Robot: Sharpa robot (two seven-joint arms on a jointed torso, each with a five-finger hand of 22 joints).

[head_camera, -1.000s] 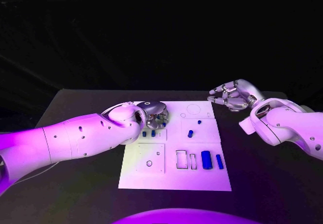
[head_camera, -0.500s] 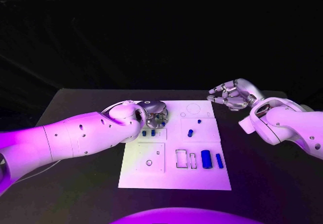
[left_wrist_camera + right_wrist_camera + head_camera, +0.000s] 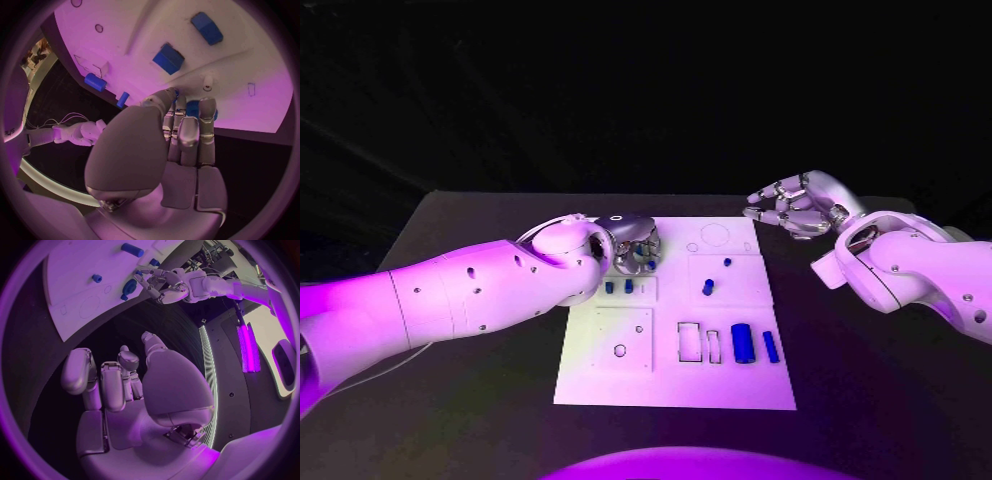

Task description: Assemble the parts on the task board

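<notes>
Left robot hand low over the upper left part of the white task board, fingers bent down around a small blue part at their tips; probably pinching it, though the contact is too hidden to call, so grip state cannot be told. In the left wrist view, fingertips right at a blue piece near the board's edge, two bigger blue blocks lying further off on the plate. Right robot hand up off the board at the upper right of the head view, above the black counter, fingers loosely curled with gaps between them and nothing inside: empty, half-spread.

Elsewhere on the board: two short blue pegs just below the left fingers, two more blue pieces at centre, two long blue bars lying at lower right beside empty rectangular slots.

Risks from here, as judgement only:
- Small part slipping or tilting between the fingertips, then jamming at its seat
- Left fingers knocking the pegs just beside them
- Pressing down off-centre and shifting the board
- Part near the board's edge rolling off onto the counter
</notes>
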